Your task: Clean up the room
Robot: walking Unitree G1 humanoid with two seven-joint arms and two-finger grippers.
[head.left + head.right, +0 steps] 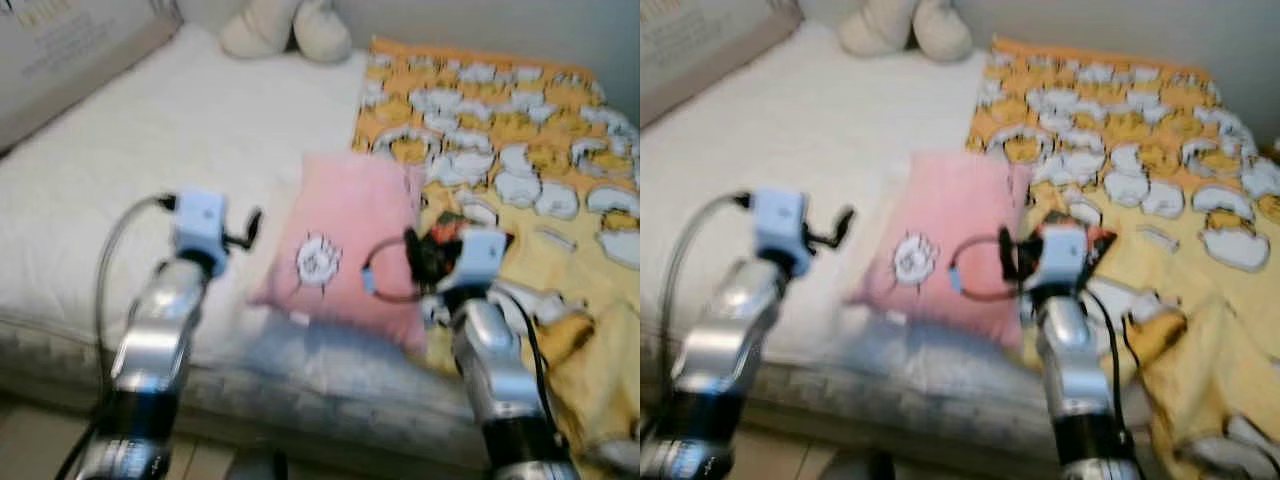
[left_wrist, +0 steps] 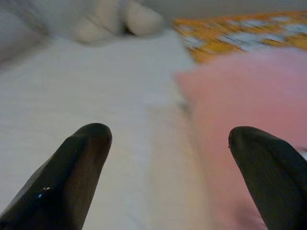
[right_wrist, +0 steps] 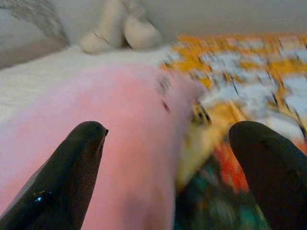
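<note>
White mattress (image 1: 180, 150) with a grey quilted side (image 1: 330, 385). Printed pillow (image 1: 70, 45) leans at its far left edge. Pale tiled floor (image 1: 40, 440) below. Plain wall (image 1: 500, 25) behind the bed. All somewhat blurred.

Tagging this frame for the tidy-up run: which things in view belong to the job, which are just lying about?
Job:
- pink pillow on the bed, between both arms
- yellow patterned blanket, rumpled
- left gripper, fingers open
- right gripper, fingers open over the pillow's edge

Lying about:
- cream plush toy at the head
- white mattress
</note>
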